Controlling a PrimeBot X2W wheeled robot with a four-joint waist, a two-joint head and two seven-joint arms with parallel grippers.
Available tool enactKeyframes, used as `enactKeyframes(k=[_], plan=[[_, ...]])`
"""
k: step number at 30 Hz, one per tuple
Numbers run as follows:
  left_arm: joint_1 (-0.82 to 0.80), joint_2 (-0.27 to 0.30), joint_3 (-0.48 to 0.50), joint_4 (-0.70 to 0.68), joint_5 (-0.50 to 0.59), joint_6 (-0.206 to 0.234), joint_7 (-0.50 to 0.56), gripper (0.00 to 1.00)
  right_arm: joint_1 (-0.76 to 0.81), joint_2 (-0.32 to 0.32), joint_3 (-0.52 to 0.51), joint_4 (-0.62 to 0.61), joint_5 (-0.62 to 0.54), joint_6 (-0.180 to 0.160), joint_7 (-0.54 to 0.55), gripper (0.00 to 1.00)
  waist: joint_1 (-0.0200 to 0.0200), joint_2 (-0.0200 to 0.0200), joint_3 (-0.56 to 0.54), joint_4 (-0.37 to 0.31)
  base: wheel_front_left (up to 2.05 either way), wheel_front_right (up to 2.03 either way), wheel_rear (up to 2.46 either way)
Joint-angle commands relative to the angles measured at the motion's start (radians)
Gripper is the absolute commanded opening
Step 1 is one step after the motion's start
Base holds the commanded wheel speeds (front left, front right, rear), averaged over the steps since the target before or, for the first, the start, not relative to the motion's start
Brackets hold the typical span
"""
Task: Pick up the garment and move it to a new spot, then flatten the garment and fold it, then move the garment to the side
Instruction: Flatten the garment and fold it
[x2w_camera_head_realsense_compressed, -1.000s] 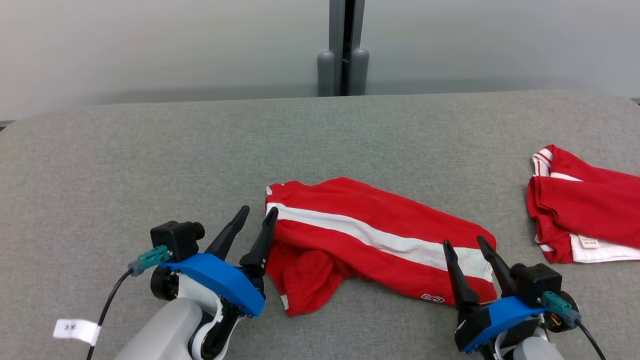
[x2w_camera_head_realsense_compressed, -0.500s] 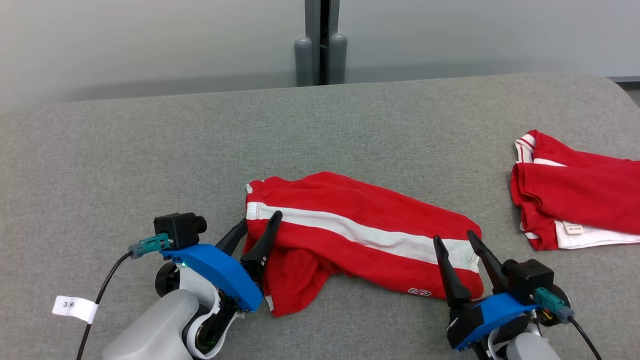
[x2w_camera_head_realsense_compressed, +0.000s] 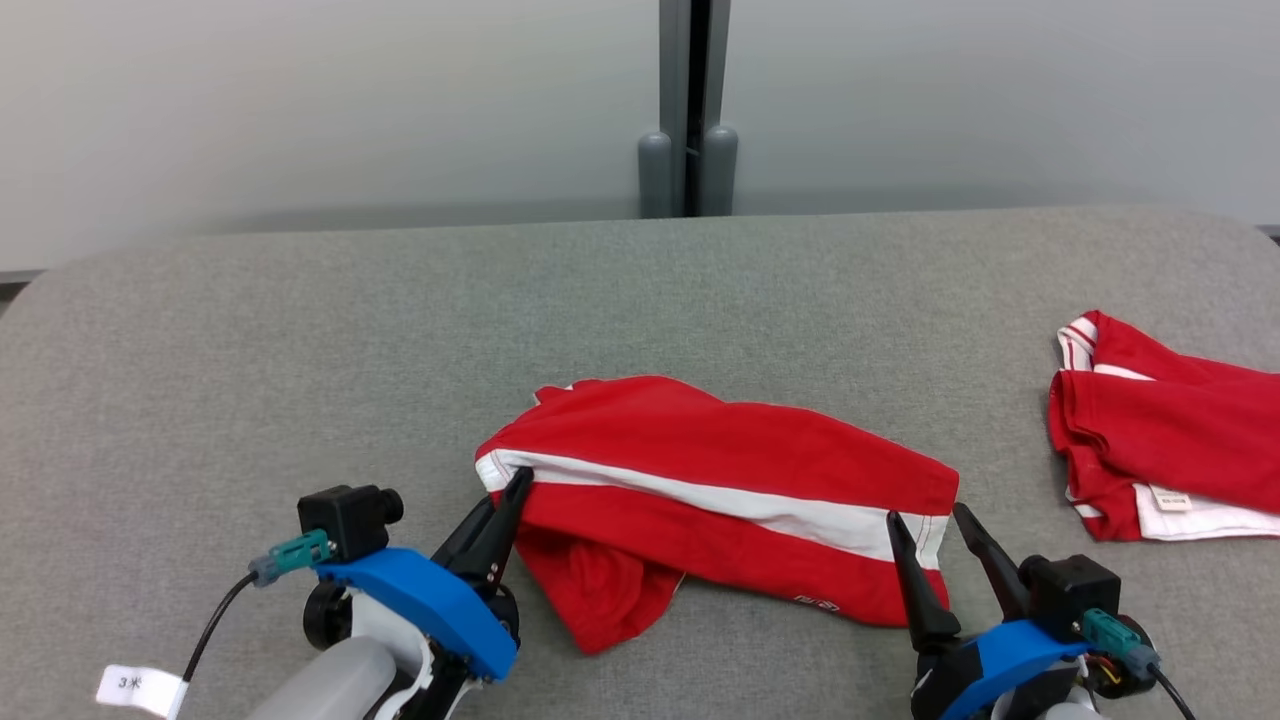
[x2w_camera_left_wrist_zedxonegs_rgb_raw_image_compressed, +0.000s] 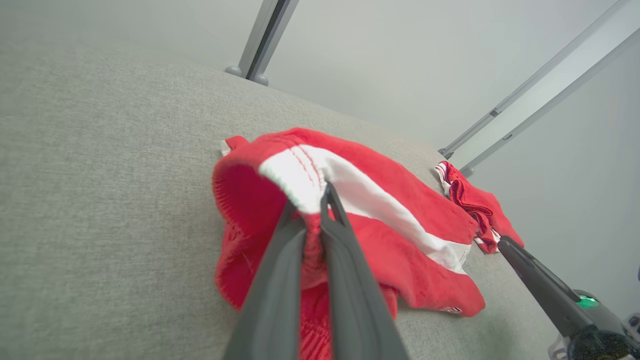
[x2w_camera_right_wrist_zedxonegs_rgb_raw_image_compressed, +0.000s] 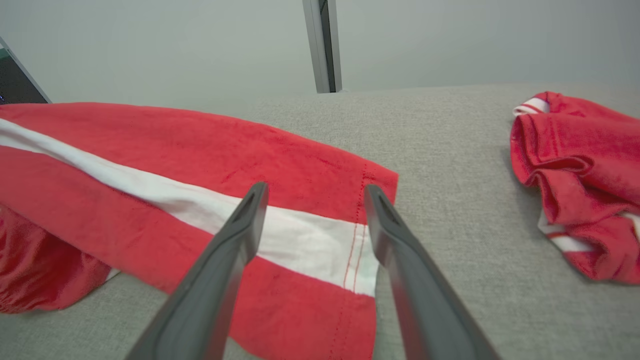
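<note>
The garment (x2w_camera_head_realsense_compressed: 730, 470) is red with a broad white stripe and lies crumpled across the middle of the grey table (x2w_camera_head_realsense_compressed: 300, 330). My left gripper (x2w_camera_head_realsense_compressed: 508, 490) is shut on the garment's left end, at the white stripe, and that end is lifted a little. In the left wrist view the fingers (x2w_camera_left_wrist_zedxonegs_rgb_raw_image_compressed: 345, 280) pinch the cloth (x2w_camera_left_wrist_zedxonegs_rgb_raw_image_compressed: 400, 200) between them. My right gripper (x2w_camera_head_realsense_compressed: 925, 518) stands open at the garment's right hem. Its fingers (x2w_camera_right_wrist_zedxonegs_rgb_raw_image_compressed: 235, 250) straddle the white stripe (x2w_camera_right_wrist_zedxonegs_rgb_raw_image_compressed: 300, 235) from above, with nothing pinched.
A second red and white garment (x2w_camera_head_realsense_compressed: 1160, 440) lies bunched at the table's right edge, also visible in the right wrist view (x2w_camera_right_wrist_zedxonegs_rgb_raw_image_compressed: 575, 165). A grey post (x2w_camera_head_realsense_compressed: 690, 110) stands behind the table against a pale wall. Bare grey table lies to the left and behind.
My left gripper has closed on the garment's left end and raised it, bunching the cloth. The right gripper stays open at the right hem. The camera shifted between frames.
</note>
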Motion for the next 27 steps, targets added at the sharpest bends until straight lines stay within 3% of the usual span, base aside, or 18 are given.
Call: enactKeyframes(k=[1, 10, 11, 12, 13, 21, 27], plan=[[0.017, 0.008, 0.016, -0.008, 0.02, 0.001, -0.006, 0.0, 0.016, -0.003, -0.004, 0.004, 0.011, 0.0, 0.0, 1.0, 0.0, -0.0001, -0.009, 0.008, 0.0, 0.0, 0.0], [0.185, 0.0, 0.158, 0.013, 0.14, 0.001, -0.006, 0.0, 0.056, -0.003, 0.003, 0.027, 0.033, 0.0, 0.0, 1.0, 0.0, -0.0001, -0.063, 0.032, 0.0, 0.0, 0.0], [0.196, -0.004, 0.172, 0.019, 0.161, 0.001, -0.006, 0.13, 0.056, -0.003, 0.006, 0.027, 0.035, 0.0, 0.0, 1.0, 0.0, -0.0001, -0.065, 0.03, 0.0, 0.0, 0.0], [0.204, -0.007, 0.187, 0.024, 0.182, 0.001, -0.006, 0.5, 0.056, -0.003, 0.008, 0.026, 0.038, 0.0, 0.0, 1.0, 0.0, -0.0001, -0.066, 0.029, 0.0, 0.0, 0.0], [0.212, -0.012, 0.204, 0.028, 0.207, 0.001, -0.006, 1.0, 0.056, -0.003, 0.01, 0.025, 0.039, 0.0, 0.0, 1.0, 0.0, -0.0001, -0.067, 0.028, 0.0, 0.0, 0.0], [0.29, -0.067, 0.448, 0.022, 0.483, 0.013, -0.006, 1.0, 0.059, -0.003, 0.012, -0.009, 0.038, 0.0, 0.0, 1.0, 0.0, -0.0001, -0.066, 0.017, 0.0, 0.0, 0.0], [0.358, -0.124, 0.559, 0.016, 0.616, 0.005, -0.006, 1.0, 0.064, -0.003, 0.004, -0.003, 0.036, 0.0, 0.0, 1.0, 0.0, -0.0001, -0.059, 0.026, 0.0, 0.0, 0.0]])
